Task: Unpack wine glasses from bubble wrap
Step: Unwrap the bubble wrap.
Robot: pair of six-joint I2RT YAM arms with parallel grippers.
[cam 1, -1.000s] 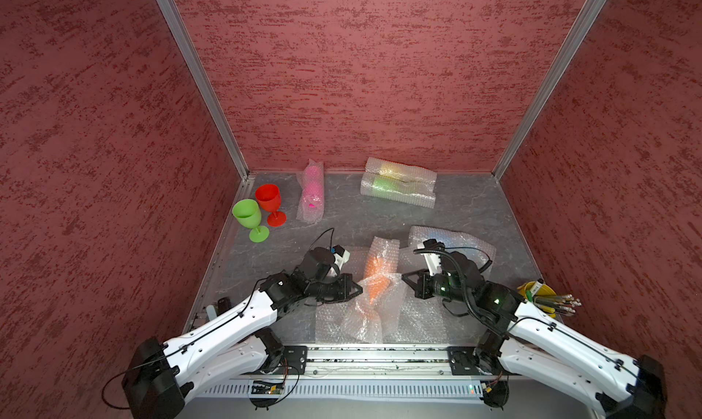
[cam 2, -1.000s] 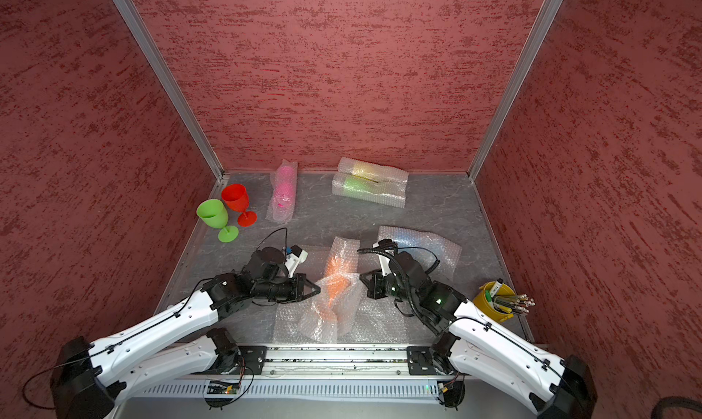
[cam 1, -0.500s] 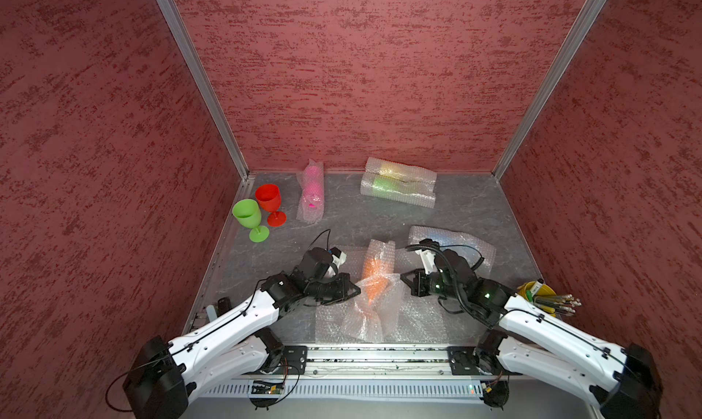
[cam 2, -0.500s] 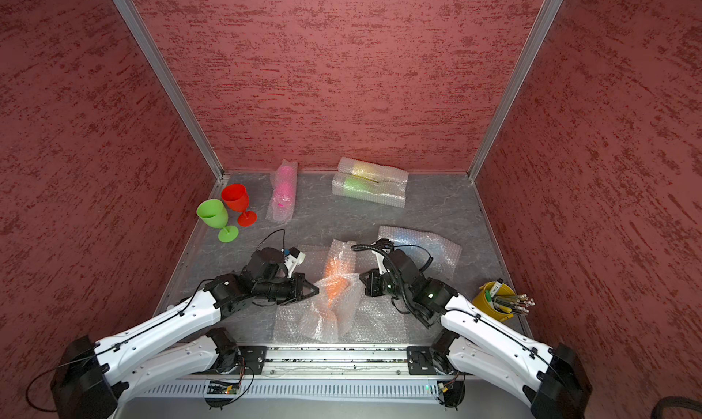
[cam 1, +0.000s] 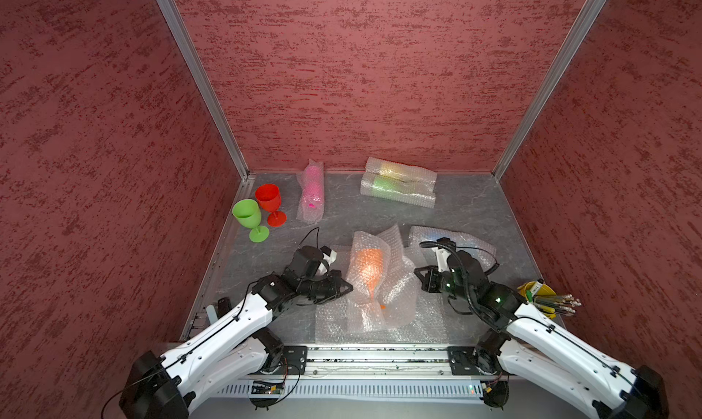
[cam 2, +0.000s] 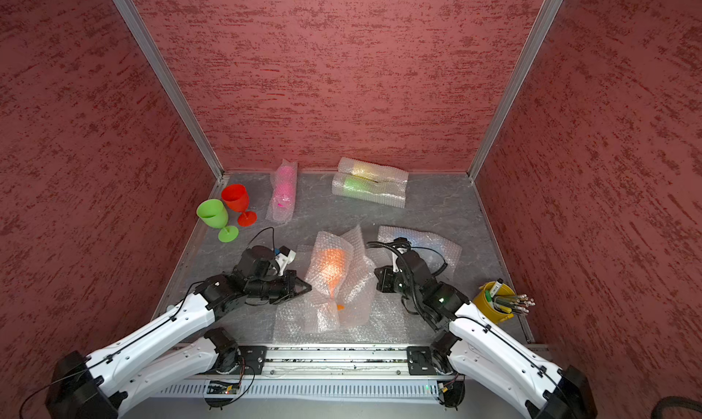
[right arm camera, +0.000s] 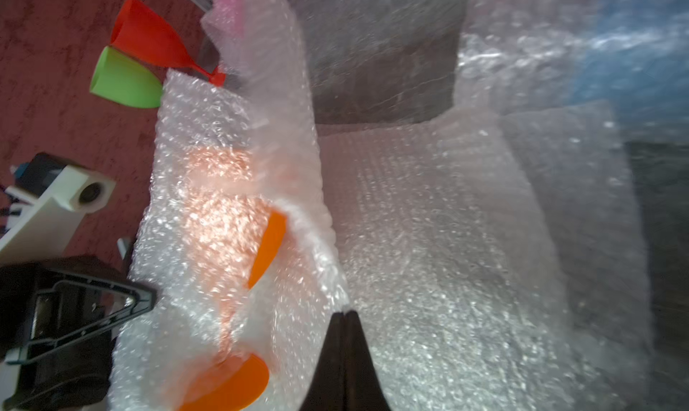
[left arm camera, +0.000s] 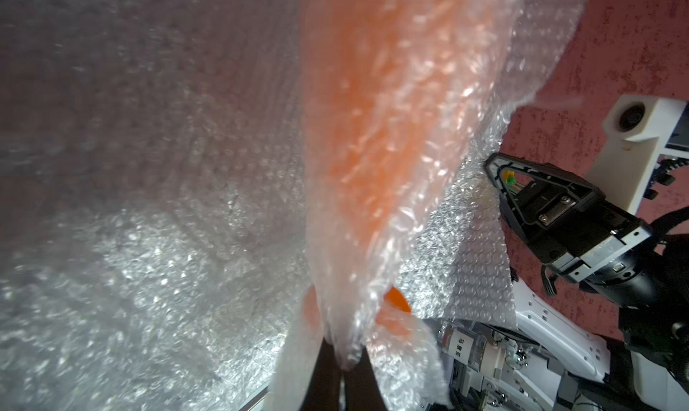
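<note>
Orange goblet point(cam 1: 367, 267) sits mid-table toward the front, leaning inside loose bubble wrap point(cam 1: 397, 291), bowl toward the back wall, foot peeking out at the near end. The left arm comes in low from the near-left corner with its wrist turned sideways. The left gripper point(cam 1: 348, 287) is clamped on the wrap's left edge, and its wrist view shows plastic bunched between the dark fingers. The right arm mirrors it from the near-right corner, elbow bent. The right gripper point(cam 1: 416, 272) points left, jaws pressed together on a fold at the opposite edge, so the wrap is spread between the two!

Underneath, flat sheets point(cam 1: 425, 318) cover the grey table point(cam 1: 475, 208). Behind the right wrist lies a sleeved blue goblet point(cam 1: 433, 234). Along the back wall lie the pink goblet point(cam 1: 312, 181), yellow goblet point(cam 1: 391, 169) and light green goblet point(cam 1: 381, 185), all wrapped. The red goblet point(cam 1: 269, 198) and green goblet point(cam 1: 247, 214) stand bare by the left wall. A yellow cup point(cam 1: 532, 290) of utensils is just beside the right forearm.
</note>
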